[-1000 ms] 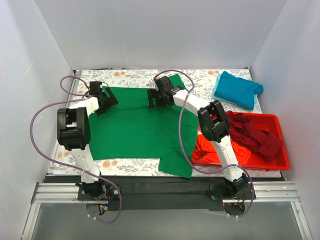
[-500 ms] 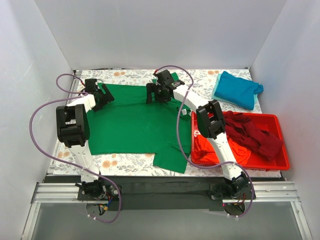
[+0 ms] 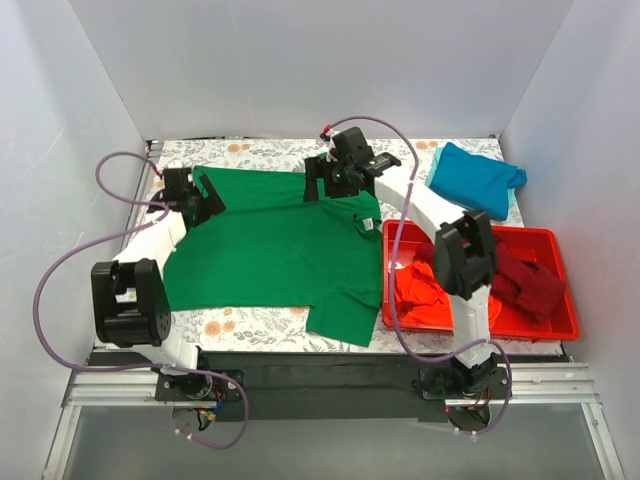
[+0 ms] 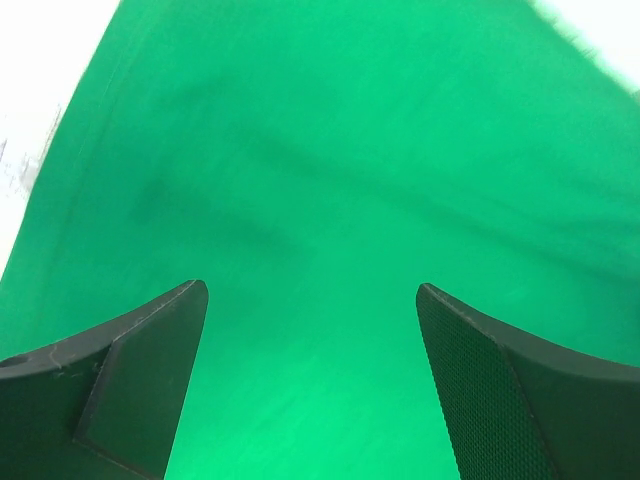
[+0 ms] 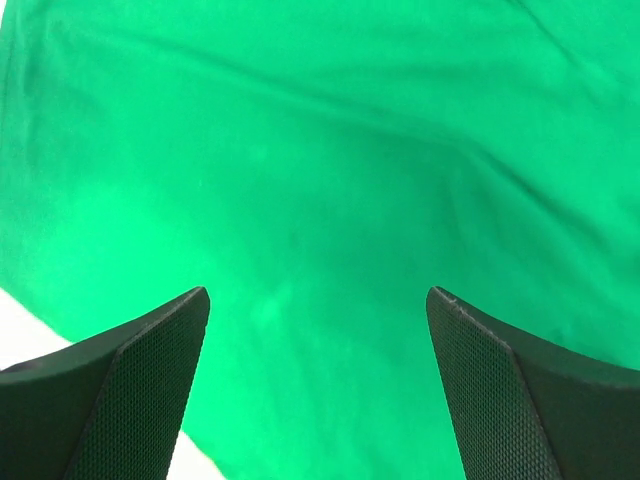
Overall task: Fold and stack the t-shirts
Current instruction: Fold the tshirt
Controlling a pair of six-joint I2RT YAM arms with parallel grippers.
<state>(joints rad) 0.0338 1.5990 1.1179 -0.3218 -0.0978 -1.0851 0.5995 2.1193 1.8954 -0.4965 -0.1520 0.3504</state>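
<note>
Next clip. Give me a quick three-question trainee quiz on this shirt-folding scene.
1. True or false: the left hand and the right hand both stand open over the green t-shirt.
2. Which t-shirt lies on the table beyond the red tray? A maroon, B teal, C orange-red.
3. How many t-shirts lie in that tray?
Key: 1 true; 2 B, the teal t-shirt; 3 two, the maroon t-shirt and the orange-red t-shirt.

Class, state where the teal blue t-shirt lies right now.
In the top view, the teal blue t-shirt lies at the far right corner of the table, just beyond the red tray and right of the spread green t-shirt.
</note>
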